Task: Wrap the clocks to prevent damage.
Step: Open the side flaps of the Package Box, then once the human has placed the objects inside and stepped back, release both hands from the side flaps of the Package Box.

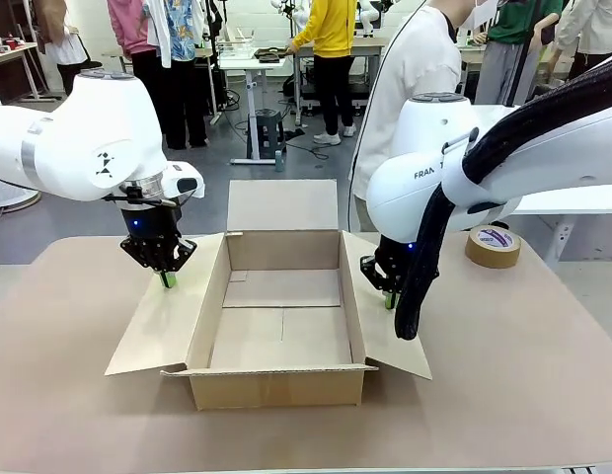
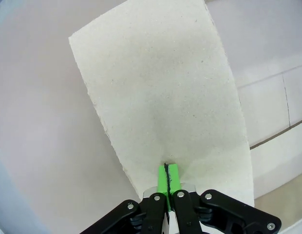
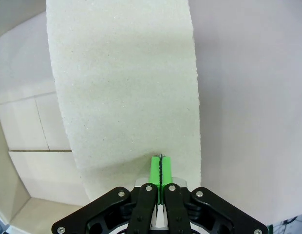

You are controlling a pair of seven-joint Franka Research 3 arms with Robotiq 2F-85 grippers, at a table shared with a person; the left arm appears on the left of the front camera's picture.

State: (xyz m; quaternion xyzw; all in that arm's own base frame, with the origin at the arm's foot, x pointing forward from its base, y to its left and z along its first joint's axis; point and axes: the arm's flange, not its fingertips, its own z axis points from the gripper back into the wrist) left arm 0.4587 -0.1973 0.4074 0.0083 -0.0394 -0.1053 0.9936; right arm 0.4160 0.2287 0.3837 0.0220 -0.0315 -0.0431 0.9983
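An open cardboard box (image 1: pixel 276 386) stands in the middle of the table with nothing inside it. No clocks are in view. My left gripper (image 1: pixel 169 280) is shut, its green tips touching down on the box's left flap (image 1: pixel 156 326). In the left wrist view the closed gripper (image 2: pixel 167 168) meets that flap (image 2: pixel 160 87) near its edge. My right gripper (image 1: pixel 390 299) is shut too, tips resting on the right flap (image 1: pixel 397 344). The right wrist view shows the gripper (image 3: pixel 160 161) pressed together against the flap (image 3: pixel 126 83). Neither gripper holds anything.
A roll of brown tape (image 1: pixel 493 246) lies at the right rear of the tan table (image 1: pixel 523 385). A person in a white top (image 1: pixel 415 69) stands behind the box at the far side. The box's rear flap (image 1: pixel 283 204) stands upright.
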